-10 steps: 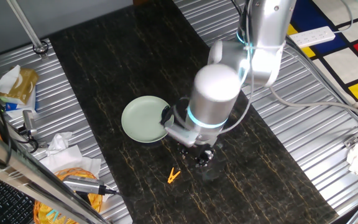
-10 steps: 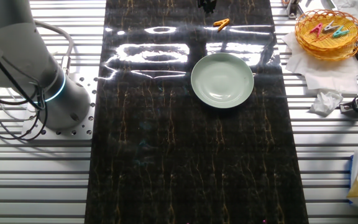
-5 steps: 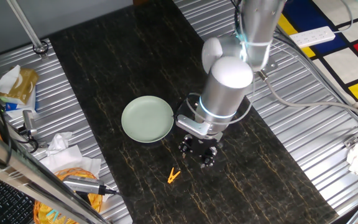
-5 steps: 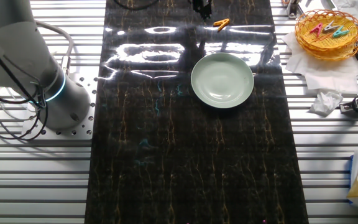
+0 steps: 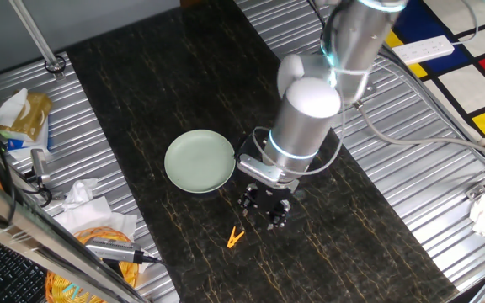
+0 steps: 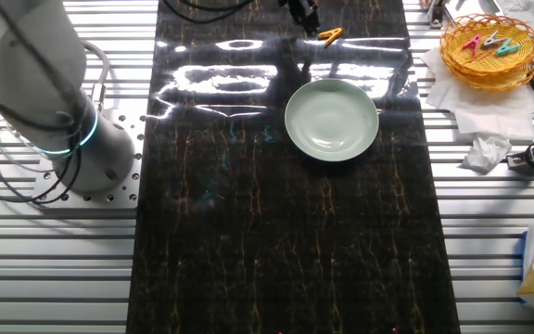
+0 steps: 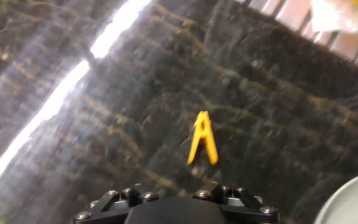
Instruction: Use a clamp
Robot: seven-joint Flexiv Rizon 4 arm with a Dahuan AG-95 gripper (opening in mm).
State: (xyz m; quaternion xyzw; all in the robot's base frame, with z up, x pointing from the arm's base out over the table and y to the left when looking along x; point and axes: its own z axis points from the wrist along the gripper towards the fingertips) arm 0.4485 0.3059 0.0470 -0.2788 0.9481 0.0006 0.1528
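Orange clamp (image 5: 236, 239) lies flat on the dark marbled table (image 5: 141, 93), just ahead of the claw (image 5: 264, 210) and apart from it. Over the last second the arm has lowered the claw toward the table; judged, the approach is under way, grasp not yet made. Claw opening: fingers spread apart, how far cannot tell. Clamp shows 2 splayed prongs in a V, tiny beside the plate, which sits off to the claw's side.
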